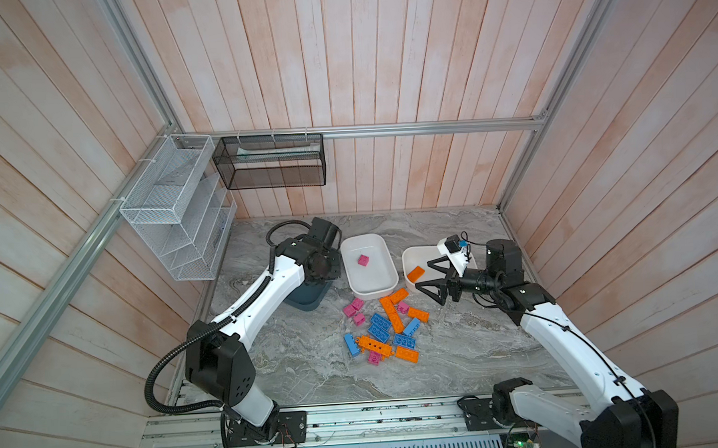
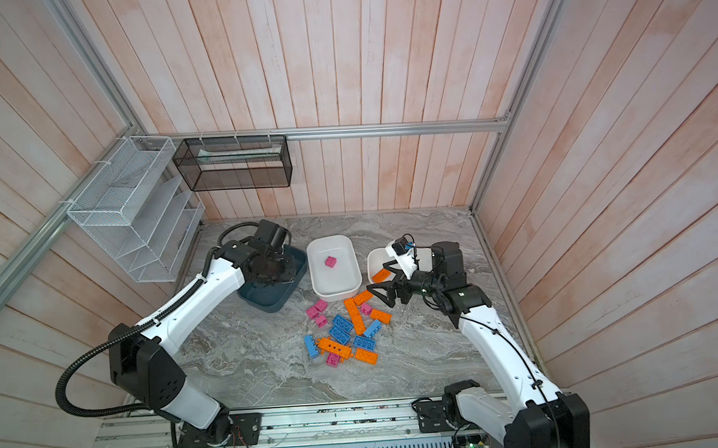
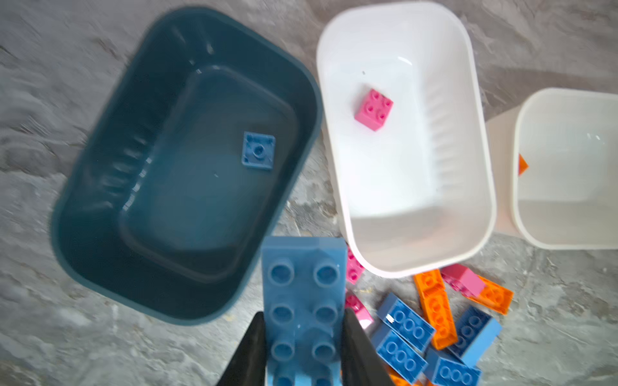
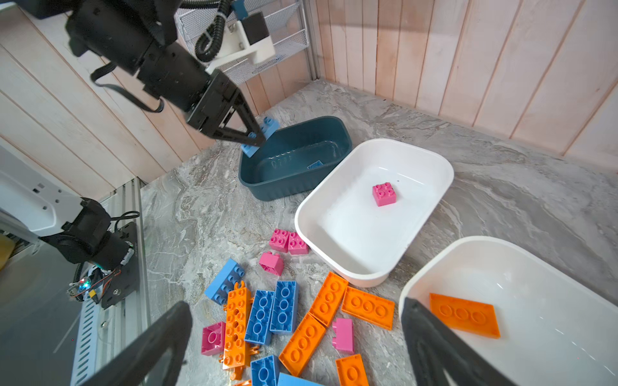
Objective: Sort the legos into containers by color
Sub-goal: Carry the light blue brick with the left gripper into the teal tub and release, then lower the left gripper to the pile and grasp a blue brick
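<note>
**Q:** What is the left hand (image 4: 256,136) doing?
**A:** It is clamping a light-blue rectangular studded plastic brick (image 3: 302,294) across its two long side walls. It is holding the brick over the edge of the dark teal rounded plastic tub (image 3: 100,173), in which a small blue square piece (image 3: 258,150) is lying.

**Q:** And the right hand (image 1: 424,274)?
**A:** Its fingers are standing wide apart and gripping nothing. It is hanging beside the white rounded plastic tub (image 4: 551,351), which is carrying a flat orange brick (image 4: 465,315). A pink near-cube brick (image 3: 374,109) is sitting in the middle white tub (image 3: 451,150).

**Q:** How are the bricks likely handling?
**A:** By their look they are light, rigid, smooth-walled and not fragile, so a pinch on flat opposite walls is probably suiting them best, while the studs are offering poor purchase. The mixed heap of legos (image 1: 387,328) is lying on the grey marbled surface (image 1: 458,354) with several pieces touching or overlapping, so an outer brick is likely giving the cleaner hold
</note>
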